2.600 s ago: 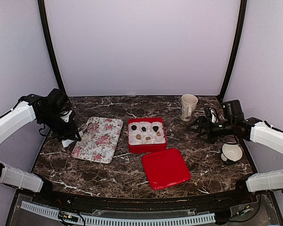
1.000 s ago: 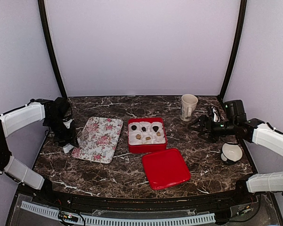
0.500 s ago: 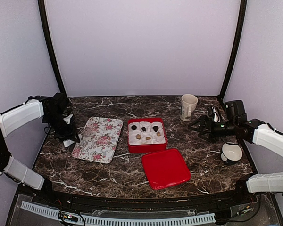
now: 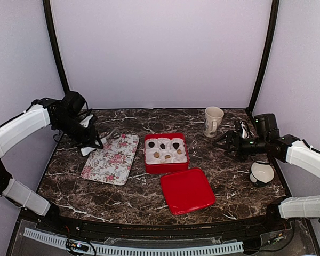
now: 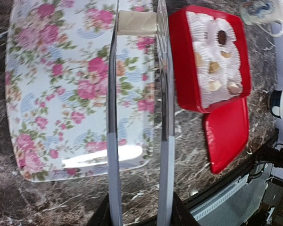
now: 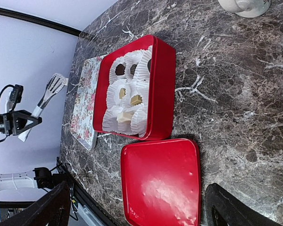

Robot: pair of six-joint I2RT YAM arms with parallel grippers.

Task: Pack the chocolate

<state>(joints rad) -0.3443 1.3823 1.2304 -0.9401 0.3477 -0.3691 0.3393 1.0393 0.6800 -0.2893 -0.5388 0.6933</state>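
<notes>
1. Left gripper jaws pinch the tongs above the tray's far-left corner; right gripper jaws are spread wide, near-right of the mug.
2. Chocolate sits in paper cups inside the box, right of the tray.
3. The lid lies just near-right of the box.

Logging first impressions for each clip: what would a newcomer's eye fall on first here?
The open red box at the table's centre, its white paper cups holding small dark and tan chocolates, with its red lid lying just in front, to the right. Next, the floral tray left of the box, with the left end effector holding metal tongs above its far edge.
</notes>
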